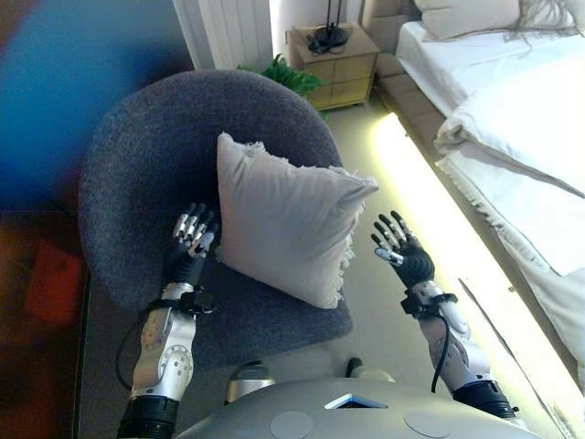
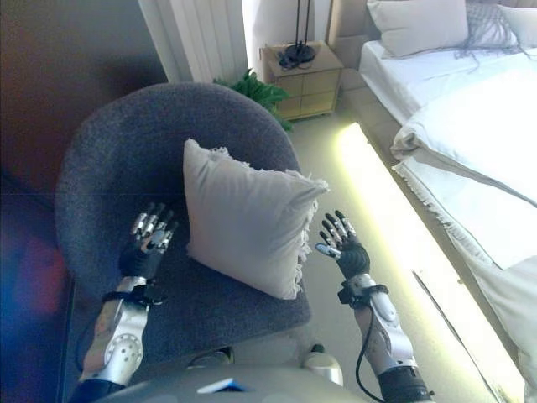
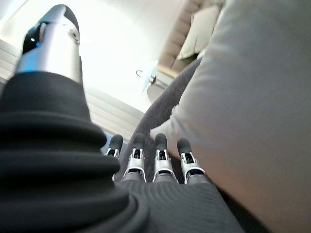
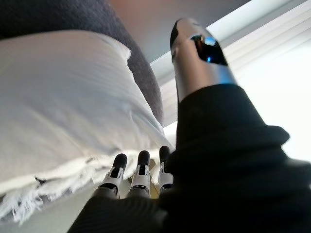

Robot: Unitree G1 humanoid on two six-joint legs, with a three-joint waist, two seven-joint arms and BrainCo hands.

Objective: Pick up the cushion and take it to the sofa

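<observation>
A pale grey cushion (image 1: 288, 219) with a fringed edge leans upright in a round dark grey armchair (image 1: 146, 155). My left hand (image 1: 190, 240) is over the seat just left of the cushion, fingers straight and close to its side; in the left wrist view the cushion (image 3: 252, 102) fills the space beside the fingertips (image 3: 160, 145). My right hand (image 1: 399, 249) hovers open to the right of the cushion, past the chair's edge, a small gap from the fringe (image 4: 43, 189). Neither hand holds anything.
A bed with white bedding (image 1: 512, 119) runs along the right, with a lit strip of floor (image 1: 411, 192) between it and the chair. A wooden nightstand (image 1: 334, 64) with a dark lamp base and a green plant (image 1: 288, 75) stand behind the chair.
</observation>
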